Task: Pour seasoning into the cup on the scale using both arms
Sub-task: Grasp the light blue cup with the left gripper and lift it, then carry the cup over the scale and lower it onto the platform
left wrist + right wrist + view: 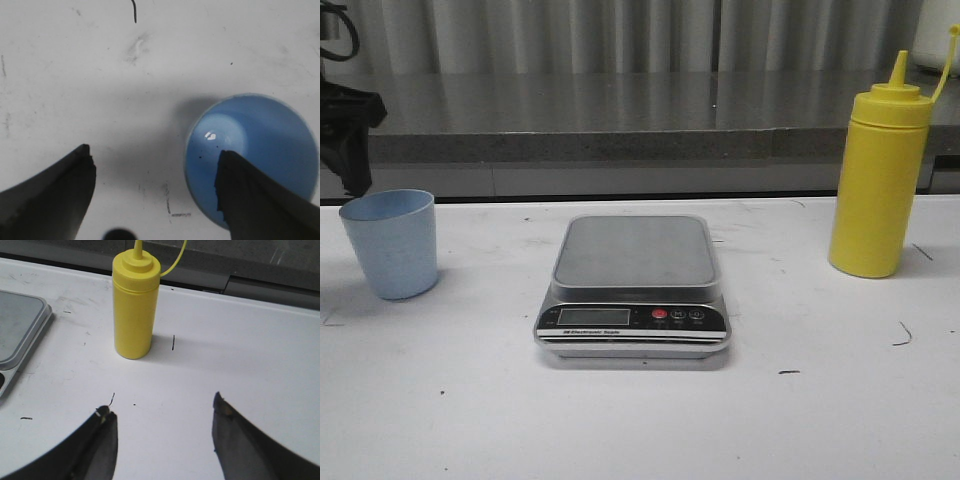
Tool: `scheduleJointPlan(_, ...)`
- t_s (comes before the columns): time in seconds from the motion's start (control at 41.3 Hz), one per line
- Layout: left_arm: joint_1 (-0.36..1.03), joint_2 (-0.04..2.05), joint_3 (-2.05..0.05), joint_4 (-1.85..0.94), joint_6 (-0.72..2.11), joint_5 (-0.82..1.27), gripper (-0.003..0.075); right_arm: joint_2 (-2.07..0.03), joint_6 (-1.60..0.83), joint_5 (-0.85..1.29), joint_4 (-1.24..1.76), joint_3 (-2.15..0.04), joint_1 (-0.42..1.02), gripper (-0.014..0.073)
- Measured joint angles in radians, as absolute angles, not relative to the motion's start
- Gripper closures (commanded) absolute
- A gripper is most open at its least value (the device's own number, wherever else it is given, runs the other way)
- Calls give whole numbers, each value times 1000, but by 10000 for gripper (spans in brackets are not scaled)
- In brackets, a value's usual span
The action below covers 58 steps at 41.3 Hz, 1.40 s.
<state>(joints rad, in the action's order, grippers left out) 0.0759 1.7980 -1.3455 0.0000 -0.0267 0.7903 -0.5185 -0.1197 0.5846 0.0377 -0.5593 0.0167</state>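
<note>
The light blue cup (390, 243) stands upright on the white table at the left. The silver scale (634, 286) sits in the middle, its platform bare. The yellow seasoning bottle (878, 179) stands upright at the right, its tip cover hanging off the nozzle. My left gripper (155, 155) is open above the table, looking down; one finger overlaps the empty cup (260, 150) in the left wrist view. My right gripper (162, 407) is open and empty, with the bottle (134, 310) ahead of it and to one side. Only part of the left arm (345, 120) shows in the front view.
A grey ledge (640, 115) runs along the back of the table. The scale's corner (20, 335) shows in the right wrist view beside the bottle. Small dark marks dot the white tabletop (640, 420).
</note>
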Motion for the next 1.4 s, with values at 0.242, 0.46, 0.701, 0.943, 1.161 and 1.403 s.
scheduleJointPlan(0.242, 106, 1899, -1399, 0, -27, 813, 299, -519, -120, 585, 38, -559, 17, 148)
scheduleJointPlan(0.46, 115, 1910, -1402, -8, -27, 817, 547, -519, -120, 585, 38, -559, 17, 148)
scheduleJointPlan(0.701, 115, 1910, -1404, -10, -27, 817, 731, -519, -120, 586, 38, -559, 17, 148)
scheduleJointPlan(0.943, 115, 1887, -1404, -14, -27, 823, 740, -519, -120, 586, 38, -559, 17, 148)
scheduleJointPlan(1.161, 134, 1794, -1404, -22, -27, 832, 740, -519, -120, 586, 38, -559, 17, 148)
scheduleJointPlan(1.403, 234, 1725, -1406, -22, -18, 852, 740, -519, -120, 586, 38, -559, 17, 148)
